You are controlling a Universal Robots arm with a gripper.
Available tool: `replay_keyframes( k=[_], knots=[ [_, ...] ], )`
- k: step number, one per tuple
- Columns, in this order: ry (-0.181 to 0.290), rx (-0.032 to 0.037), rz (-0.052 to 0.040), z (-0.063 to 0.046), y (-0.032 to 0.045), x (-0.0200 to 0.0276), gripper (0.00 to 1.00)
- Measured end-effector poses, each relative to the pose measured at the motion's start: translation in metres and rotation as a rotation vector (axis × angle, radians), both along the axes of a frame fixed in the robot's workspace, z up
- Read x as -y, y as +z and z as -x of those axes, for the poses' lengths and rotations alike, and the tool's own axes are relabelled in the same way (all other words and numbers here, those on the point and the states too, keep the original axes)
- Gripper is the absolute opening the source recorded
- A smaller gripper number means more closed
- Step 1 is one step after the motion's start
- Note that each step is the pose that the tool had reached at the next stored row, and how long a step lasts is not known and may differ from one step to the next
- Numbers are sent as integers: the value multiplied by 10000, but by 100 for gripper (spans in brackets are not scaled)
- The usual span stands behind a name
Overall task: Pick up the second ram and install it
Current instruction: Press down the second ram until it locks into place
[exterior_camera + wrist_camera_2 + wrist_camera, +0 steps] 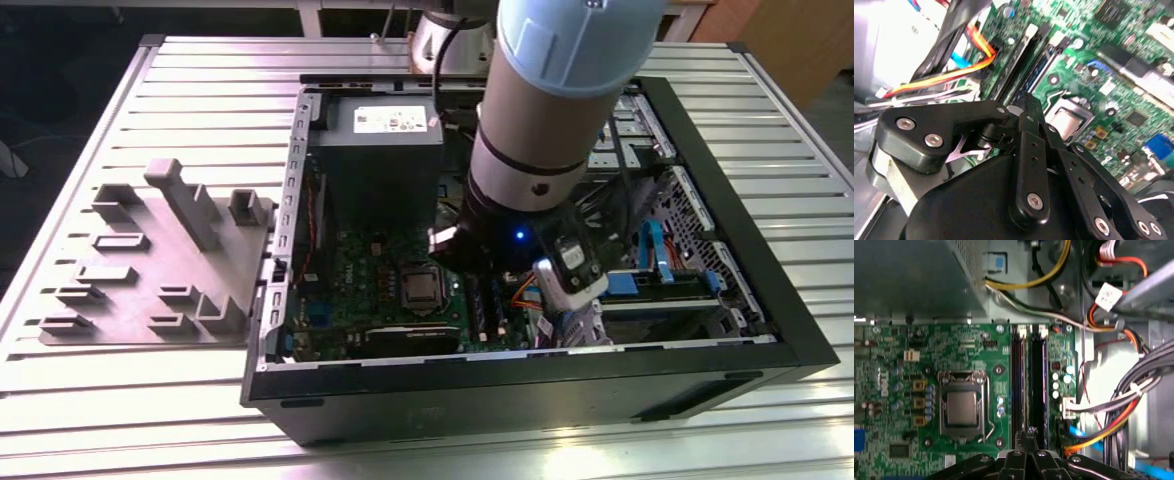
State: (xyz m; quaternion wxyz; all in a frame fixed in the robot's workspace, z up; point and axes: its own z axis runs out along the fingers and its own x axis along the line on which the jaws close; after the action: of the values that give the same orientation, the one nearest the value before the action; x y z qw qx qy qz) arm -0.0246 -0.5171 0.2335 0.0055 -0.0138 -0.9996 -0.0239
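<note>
The pincer (1025,434) hangs low over the board (969,345), fingers pinched nearly together and holding nothing that shows. Just under the tips, two dark sticks stand in the slots; the second ram (1037,385) looks seated beside the first, though its latches are hard to read. Doing this step well means pressing straight down, evenly along the top edge.

A tabletop (120,400) of pale ribbed aluminium slats spans the exterior view, brightly and evenly lit with soft reflections along the grooves. Beyond its far edge the floor (54,70) lies dark, and a brown wooden panel (787,40) stands at the exterior view's upper right corner
</note>
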Motion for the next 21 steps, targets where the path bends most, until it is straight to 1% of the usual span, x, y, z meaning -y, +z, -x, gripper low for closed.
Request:
replay_keyframes(
  k=[2,5,6,9,13,17,21],
  knots=[
    [-1,-4,15,0,0,46,10],
    [-2,-9,17,0,-3,133,10],
    [-2,-12,19,0,-5,154,10],
    [-3,-16,24,0,-9,157,10],
    [-2,-17,24,0,-69,157,10],
    [-2,-18,27,0,-71,157,10],
    [-2,-19,29,0,-121,158,10]
  ],
)
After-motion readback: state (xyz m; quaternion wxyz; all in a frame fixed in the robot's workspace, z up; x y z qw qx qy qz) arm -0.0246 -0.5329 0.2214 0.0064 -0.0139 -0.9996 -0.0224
